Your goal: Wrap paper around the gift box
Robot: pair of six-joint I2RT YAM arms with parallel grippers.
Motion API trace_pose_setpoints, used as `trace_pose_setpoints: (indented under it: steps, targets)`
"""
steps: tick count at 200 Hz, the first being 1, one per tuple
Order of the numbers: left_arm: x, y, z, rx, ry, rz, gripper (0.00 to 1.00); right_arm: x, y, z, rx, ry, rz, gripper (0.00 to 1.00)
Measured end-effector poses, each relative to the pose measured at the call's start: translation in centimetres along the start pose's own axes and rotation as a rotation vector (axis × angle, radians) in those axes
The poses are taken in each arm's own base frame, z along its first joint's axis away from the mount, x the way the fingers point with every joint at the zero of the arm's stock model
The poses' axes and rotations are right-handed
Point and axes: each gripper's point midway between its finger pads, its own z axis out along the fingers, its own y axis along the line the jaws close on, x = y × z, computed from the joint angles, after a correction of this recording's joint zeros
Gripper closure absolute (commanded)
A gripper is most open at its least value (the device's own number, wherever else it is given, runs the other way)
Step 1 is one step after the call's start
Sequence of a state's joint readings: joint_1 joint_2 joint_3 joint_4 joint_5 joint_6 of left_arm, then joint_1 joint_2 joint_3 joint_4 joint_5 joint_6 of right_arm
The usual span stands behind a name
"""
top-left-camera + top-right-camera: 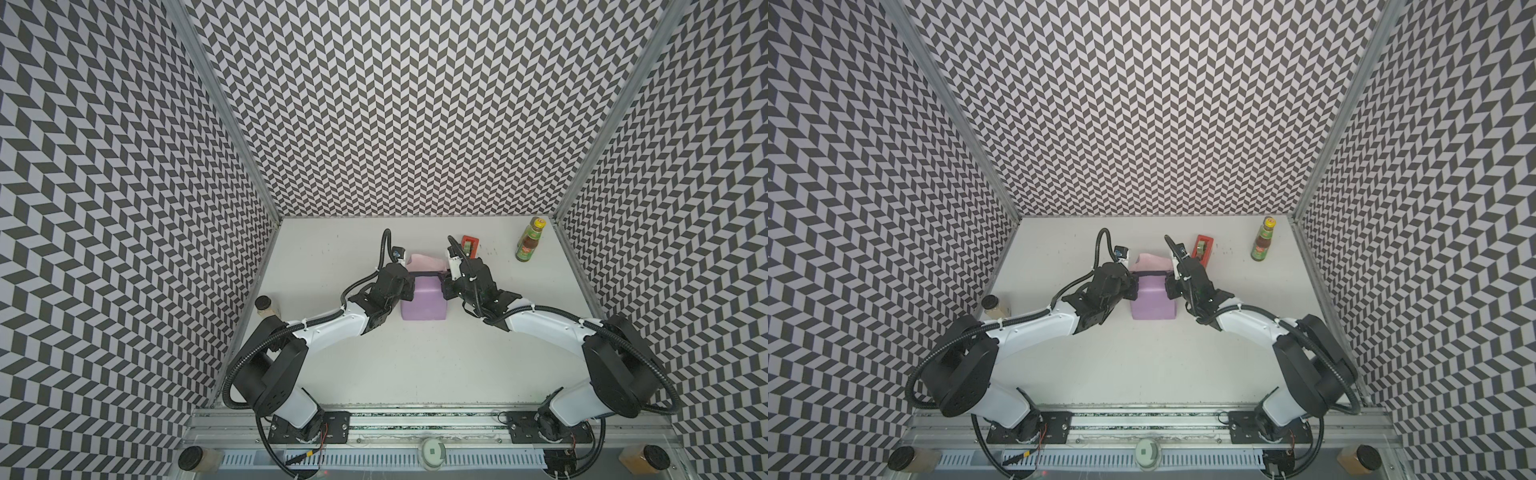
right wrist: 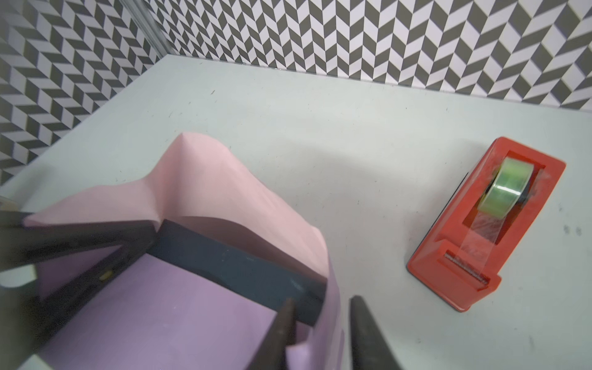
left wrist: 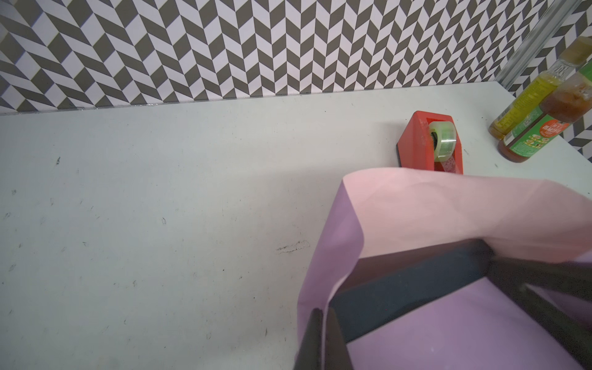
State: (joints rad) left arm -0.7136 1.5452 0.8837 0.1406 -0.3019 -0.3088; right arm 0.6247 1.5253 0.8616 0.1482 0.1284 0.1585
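Observation:
The paper (image 1: 422,305) (image 1: 1152,305) lies draped over the gift box in mid-table, lilac face up in front. Its pink face (image 3: 448,217) rises as a flap behind. Only a dark navy strip of the gift box (image 1: 424,274) (image 1: 1152,273) (image 3: 416,282) (image 2: 243,262) shows between the two flaps. My left gripper (image 1: 409,286) (image 1: 1133,286) (image 3: 323,315) is shut on the paper's left side edge. At the box's right end, my right gripper (image 1: 446,286) (image 1: 1169,286) (image 2: 322,304) stands open. The paper's lilac side wall (image 2: 333,307) hangs between its fingers.
A red tape dispenser (image 1: 470,245) (image 1: 1203,247) (image 3: 429,144) (image 2: 480,230) stands just behind the right gripper. A sauce bottle (image 1: 530,241) (image 1: 1263,241) (image 3: 538,128) is at the back right. A jar (image 1: 266,305) (image 1: 992,305) sits by the left wall.

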Motion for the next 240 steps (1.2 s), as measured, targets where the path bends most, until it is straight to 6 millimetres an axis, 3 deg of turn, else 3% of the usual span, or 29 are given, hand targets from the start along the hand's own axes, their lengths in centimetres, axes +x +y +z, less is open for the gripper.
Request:
trace_pose_setpoints:
  steps: [25,40,61,79,114,147,197,240]
  targets:
    - [0.0,0.0,0.0,-0.001,0.0,0.001,1.0,-0.8,0.4,-1.3,-0.083,0.007,0.015,0.33]
    - [0.0,0.0,0.0,-0.001,0.0,0.001,1.0,-2.8,0.3,-3.2,-0.157,-0.035,0.053,0.31]
    - [0.0,0.0,0.0,-0.001,0.001,0.001,1.0,-5.7,-1.5,-5.9,-0.216,-0.13,0.117,0.33]
    - [0.1,0.0,0.0,-0.001,0.001,0.001,1.0,-6.2,-3.2,-6.9,-0.22,-0.17,0.161,0.4]
    - [0.0,0.0,-0.1,0.0,0.0,0.001,1.0,-3.9,-3.5,-4.4,-0.241,-0.084,0.198,0.55]
    - [0.0,0.0,-0.1,0.0,0.0,0.001,1.0,-1.2,-2.9,-1.5,-0.28,0.031,0.217,0.59]
    - [0.0,0.0,-0.1,0.0,0.0,0.001,1.0,-0.3,-0.3,-1.0,-0.356,0.059,0.195,0.59]
    - [0.1,0.1,-0.1,0.0,0.0,0.001,1.0,0.3,0.5,-0.6,-0.37,0.074,0.185,0.59]
